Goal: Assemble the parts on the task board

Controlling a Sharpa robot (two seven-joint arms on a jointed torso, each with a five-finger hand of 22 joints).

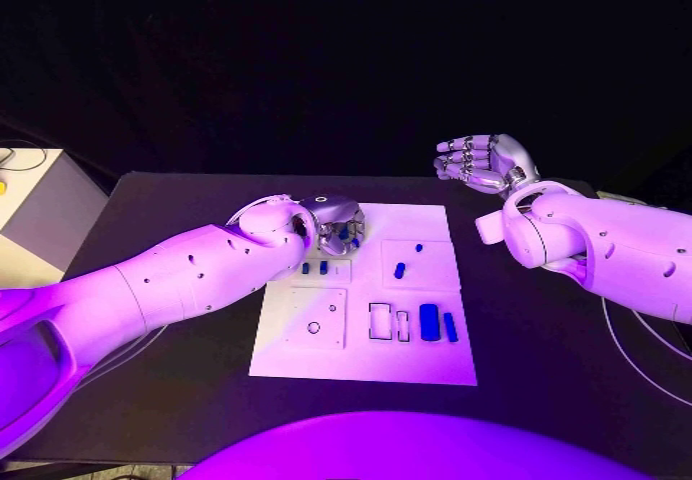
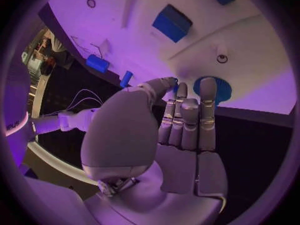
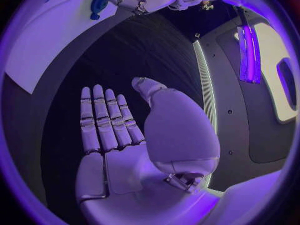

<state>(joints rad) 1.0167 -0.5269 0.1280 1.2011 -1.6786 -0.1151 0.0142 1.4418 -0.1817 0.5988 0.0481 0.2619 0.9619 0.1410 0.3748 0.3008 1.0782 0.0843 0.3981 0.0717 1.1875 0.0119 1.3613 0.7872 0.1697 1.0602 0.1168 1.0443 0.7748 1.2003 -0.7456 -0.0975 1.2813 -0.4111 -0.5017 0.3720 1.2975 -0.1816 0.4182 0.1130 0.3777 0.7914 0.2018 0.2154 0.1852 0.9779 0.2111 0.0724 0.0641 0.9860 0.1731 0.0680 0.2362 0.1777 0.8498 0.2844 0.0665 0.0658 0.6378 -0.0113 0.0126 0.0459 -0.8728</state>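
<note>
The white task board [image 1: 361, 350] lies in the middle of the black table. My left hand [image 1: 335, 222] reaches over its far left part, fingertips a little above the board. There its fingers [image 2: 207, 92] lie over a round blue part [image 2: 222, 91], with the thumb close beside it, so it seems pinched. The same round blue part [image 3: 97, 5] shows at that hand's fingertips in the right wrist view. My right hand [image 1: 483, 160] hangs raised beyond the board's far right corner, fingers partly open, holding nothing.
Loose blue parts lie on the board: a short piece [image 1: 400, 270], a wide bar [image 1: 430, 322], a thin bar [image 1: 450, 327] and two small ones [image 1: 313, 267]. Outlined slots [image 1: 381, 321] sit beside the bars. A white box [image 1: 36, 210] stands off the table's left edge.
</note>
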